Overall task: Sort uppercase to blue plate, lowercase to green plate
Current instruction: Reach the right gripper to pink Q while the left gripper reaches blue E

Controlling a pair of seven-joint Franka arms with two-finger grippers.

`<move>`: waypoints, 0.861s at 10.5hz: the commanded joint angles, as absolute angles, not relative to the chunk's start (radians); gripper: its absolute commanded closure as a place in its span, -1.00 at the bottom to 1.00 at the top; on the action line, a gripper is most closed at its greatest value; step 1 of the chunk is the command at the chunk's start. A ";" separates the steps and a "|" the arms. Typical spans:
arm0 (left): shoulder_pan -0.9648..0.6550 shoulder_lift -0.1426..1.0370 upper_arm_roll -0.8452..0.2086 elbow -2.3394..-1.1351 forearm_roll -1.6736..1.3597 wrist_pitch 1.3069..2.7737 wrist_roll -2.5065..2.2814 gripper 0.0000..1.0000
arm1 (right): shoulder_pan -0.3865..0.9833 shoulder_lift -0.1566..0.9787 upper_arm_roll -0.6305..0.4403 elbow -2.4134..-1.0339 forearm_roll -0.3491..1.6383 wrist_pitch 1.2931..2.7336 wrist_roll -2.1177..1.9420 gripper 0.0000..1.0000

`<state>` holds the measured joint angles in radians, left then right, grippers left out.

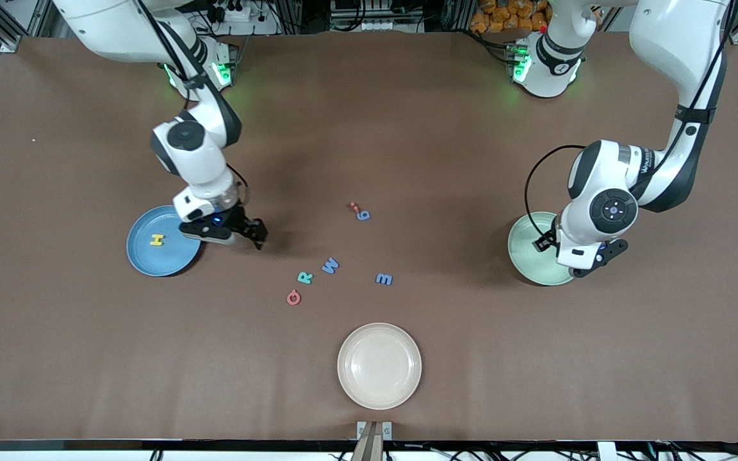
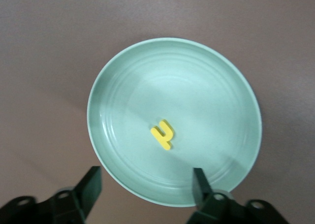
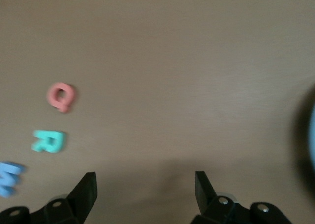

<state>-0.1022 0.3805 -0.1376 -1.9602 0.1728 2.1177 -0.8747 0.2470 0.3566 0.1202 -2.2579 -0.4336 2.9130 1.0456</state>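
The front camera looked down from high across the table, while each wrist camera pointed straight down from close above, sharing the green plate and the letters Q, R.

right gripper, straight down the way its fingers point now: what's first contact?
Probably bare table. The right gripper is open beside the blue plate, and nothing lies between its fingers in the right wrist view. The Q and R sit off to one side. Depth unclear.

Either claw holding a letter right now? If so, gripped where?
Nothing is held. The left claw is open over the pale green plate; the right claw is open over bare table beside the round blue plate.
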 commanded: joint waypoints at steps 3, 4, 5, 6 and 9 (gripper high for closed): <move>-0.188 0.441 -0.146 -1.785 0.184 2.135 -0.935 -1.00 | 0.248 0.575 0.202 -1.929 -0.422 2.761 1.198 -0.65; -0.222 0.474 -0.144 -1.735 0.183 2.135 -0.977 -1.00 | 0.256 0.612 0.202 -1.884 -0.423 2.758 1.210 -0.61; -0.263 0.506 -0.144 -1.682 0.184 2.135 -1.018 -1.00 | 0.268 0.641 0.202 -1.843 -0.428 2.737 1.216 -0.60; -0.302 0.535 -0.144 -1.628 0.183 2.134 -1.017 -1.00 | 0.273 0.661 0.202 -1.803 -0.440 2.696 1.213 -0.58; -0.392 0.624 -0.149 -1.557 0.178 2.135 -1.022 -1.00 | 0.281 0.724 0.202 -1.723 -0.478 2.674 1.210 -0.54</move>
